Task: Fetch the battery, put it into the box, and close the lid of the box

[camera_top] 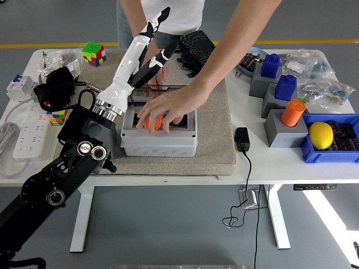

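The grey box (160, 141) stands on a tan mat, its lid (168, 87) raised at the back. Inside lies the orange battery (150, 123). A person's hand (168, 106) reaches in from the upper right and rests its fingers on the battery. The person's other hand (161, 75) is at the lid's far edge. My left hand (147, 49) is white, held up above the box's back left corner with fingers straight and pointing away, holding nothing. It touches neither battery nor box.
A Rubik's cube (93, 53) and black cloth (55, 87) lie at the left, with a power strip (31, 132) near the edge. A black adapter (242, 138) sits right of the mat. Grey blocks, an orange cylinder (293, 112) and a lemon (321, 135) stand at the right.
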Robot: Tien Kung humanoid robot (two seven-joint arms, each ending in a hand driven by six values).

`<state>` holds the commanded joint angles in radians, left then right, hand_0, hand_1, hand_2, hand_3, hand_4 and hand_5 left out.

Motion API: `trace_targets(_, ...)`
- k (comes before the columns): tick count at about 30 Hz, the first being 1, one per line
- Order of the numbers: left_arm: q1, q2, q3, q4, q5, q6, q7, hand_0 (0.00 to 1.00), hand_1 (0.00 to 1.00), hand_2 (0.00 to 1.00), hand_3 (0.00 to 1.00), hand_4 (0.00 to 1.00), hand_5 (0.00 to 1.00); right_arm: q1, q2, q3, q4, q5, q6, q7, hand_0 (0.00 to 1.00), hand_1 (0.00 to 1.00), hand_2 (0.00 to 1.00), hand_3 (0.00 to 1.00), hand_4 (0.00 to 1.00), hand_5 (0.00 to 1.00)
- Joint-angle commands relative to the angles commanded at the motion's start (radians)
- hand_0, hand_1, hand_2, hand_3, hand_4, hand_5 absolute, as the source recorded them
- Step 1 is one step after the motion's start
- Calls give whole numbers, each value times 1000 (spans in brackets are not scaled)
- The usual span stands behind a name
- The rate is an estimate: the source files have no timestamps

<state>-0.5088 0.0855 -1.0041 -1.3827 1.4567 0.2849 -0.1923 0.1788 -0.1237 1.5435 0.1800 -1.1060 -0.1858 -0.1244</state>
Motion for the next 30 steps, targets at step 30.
trace_targets(30,-8,0,-6,0,296,-57,227,998,998,980,972,998,998,8,0,-2,0,9,0,1,818,758,734,793,998,998)
